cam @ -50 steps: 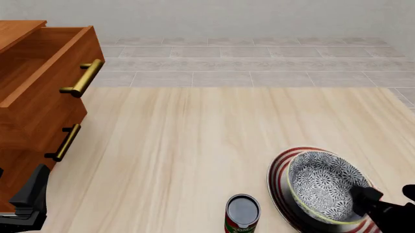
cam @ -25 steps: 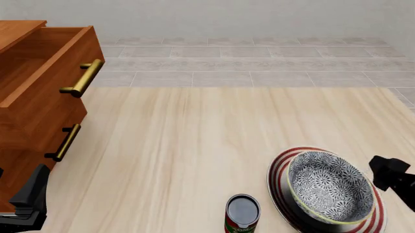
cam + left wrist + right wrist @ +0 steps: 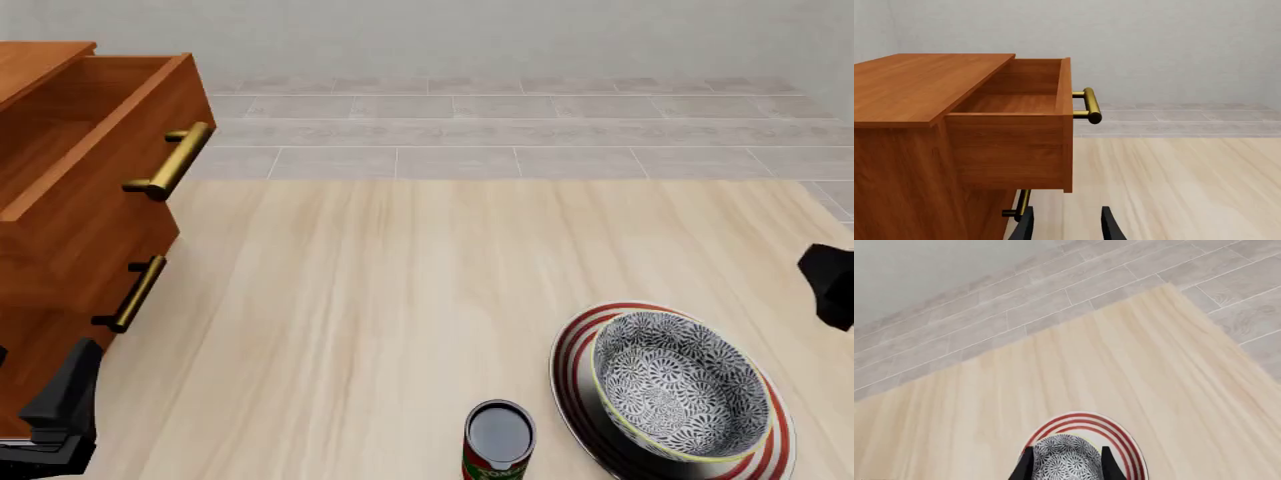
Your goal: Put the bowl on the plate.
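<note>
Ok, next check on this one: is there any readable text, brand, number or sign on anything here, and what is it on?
Readable text: none in any view.
Can: red and green label with pale marks at the frame's lower edge, cut off and too small to read.
Bowl: floral pattern only, no lettering.
Plate: red rings only.
Drawer cabinet: plain wood and brass handles, no markings.

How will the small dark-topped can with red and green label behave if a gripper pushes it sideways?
The small dark-topped can stands upright on smooth wood, so it would probably slide. It looks taller than wide, so a high push may tip it, and its round body could then roll.
</note>
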You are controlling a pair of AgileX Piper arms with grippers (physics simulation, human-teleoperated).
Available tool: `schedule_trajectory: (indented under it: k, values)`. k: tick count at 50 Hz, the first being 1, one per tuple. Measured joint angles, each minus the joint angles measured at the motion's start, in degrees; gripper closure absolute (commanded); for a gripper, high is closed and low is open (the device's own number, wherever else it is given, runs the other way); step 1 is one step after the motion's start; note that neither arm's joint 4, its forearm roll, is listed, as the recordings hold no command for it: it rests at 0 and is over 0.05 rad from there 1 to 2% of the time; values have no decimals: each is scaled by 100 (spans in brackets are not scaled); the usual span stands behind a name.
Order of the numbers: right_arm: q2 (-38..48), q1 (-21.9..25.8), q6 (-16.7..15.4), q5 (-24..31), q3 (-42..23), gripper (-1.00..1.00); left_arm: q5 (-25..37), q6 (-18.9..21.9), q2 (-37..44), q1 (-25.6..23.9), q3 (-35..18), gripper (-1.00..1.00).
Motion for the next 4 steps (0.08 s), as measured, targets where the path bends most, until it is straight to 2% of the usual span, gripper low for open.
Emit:
schedule_trajectory:
  k: [4]
  values:
    - [17,62,-50,54,-165,-100,0,0,0,0,0,-100]
